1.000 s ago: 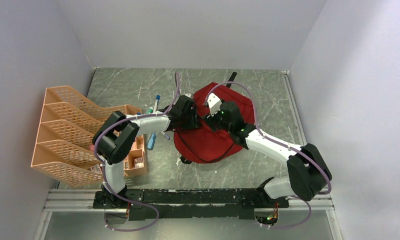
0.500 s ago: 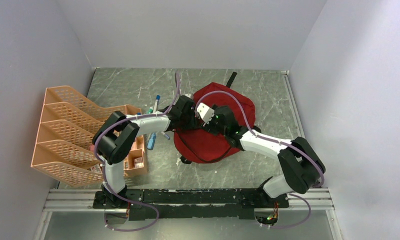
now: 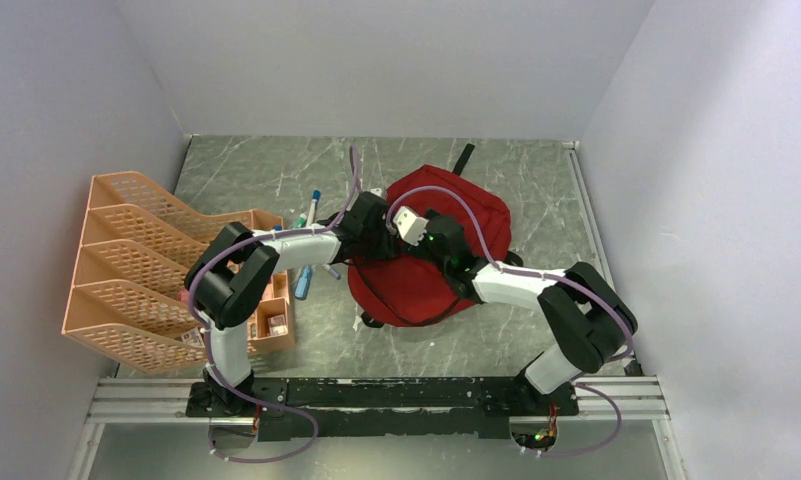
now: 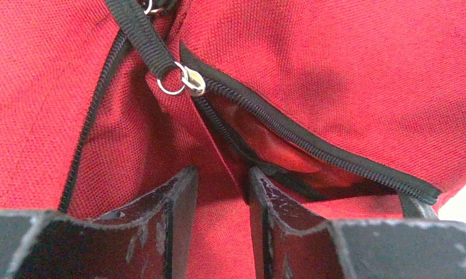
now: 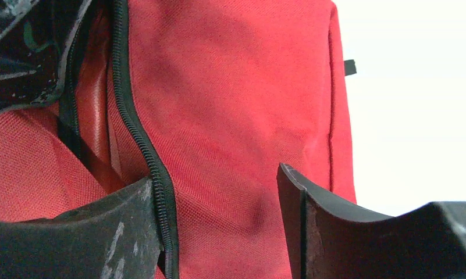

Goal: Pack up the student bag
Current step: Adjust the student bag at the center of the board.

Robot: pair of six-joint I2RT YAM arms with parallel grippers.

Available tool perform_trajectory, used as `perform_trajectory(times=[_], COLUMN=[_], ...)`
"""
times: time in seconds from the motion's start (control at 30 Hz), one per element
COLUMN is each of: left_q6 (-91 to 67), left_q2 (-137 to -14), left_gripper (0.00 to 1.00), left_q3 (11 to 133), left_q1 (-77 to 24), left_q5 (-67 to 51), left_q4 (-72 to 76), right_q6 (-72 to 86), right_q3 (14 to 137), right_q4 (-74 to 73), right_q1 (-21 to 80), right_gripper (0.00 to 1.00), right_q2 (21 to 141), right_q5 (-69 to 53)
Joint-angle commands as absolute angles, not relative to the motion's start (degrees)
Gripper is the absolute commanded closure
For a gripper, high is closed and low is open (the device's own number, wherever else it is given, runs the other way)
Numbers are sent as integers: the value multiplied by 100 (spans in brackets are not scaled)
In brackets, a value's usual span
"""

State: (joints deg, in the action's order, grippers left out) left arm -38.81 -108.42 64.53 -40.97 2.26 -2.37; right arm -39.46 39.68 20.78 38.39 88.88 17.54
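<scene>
The student bag (image 3: 441,270), red with black zippers, lies in the middle of the table. My left gripper (image 3: 376,238) is at its left edge. In the left wrist view that gripper (image 4: 221,171) is part open around a fold of red fabric beside the gaping zipper opening (image 4: 288,145), below a silver zipper pull (image 4: 192,81). My right gripper (image 3: 416,232) sits right next to it over the bag's top. In the right wrist view it (image 5: 214,174) stands open astride red fabric, its left finger (image 5: 102,232) against the zipper edge (image 5: 143,145).
An orange mesh organiser (image 3: 136,260) stands along the left side, with small items in its front tray (image 3: 274,320). Blue markers (image 3: 308,212) lie between it and the bag. A black strap (image 3: 463,158) sticks out behind the bag. Grey walls close in all round.
My right arm has moved only a little, lowering and turning its gripper beside the left one, and its elbow has folded in. The left arm has stayed put.
</scene>
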Motion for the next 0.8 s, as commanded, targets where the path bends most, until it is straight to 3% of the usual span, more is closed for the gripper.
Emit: perform_trajectory(times=[0.0, 0.57, 0.77], left_q6=[-3832, -3810, -3854], left_q2=[-10766, -10780, -10763], left_gripper=[58, 59, 59], left_q3=[6310, 6339, 6452], left_q1=[-4121, -4120, -4122], left_q5=[53, -36, -381], left_q4=[-387, -362, -233], right_q6=[-3753, -2797, -2557], right_q3=[3941, 4063, 3882], right_q4=[3014, 3366, 3448], right_q1=[3861, 3833, 3823], right_gripper=[35, 39, 65], right_q2=[8737, 8077, 7974], right_q5=[2292, 2877, 2765])
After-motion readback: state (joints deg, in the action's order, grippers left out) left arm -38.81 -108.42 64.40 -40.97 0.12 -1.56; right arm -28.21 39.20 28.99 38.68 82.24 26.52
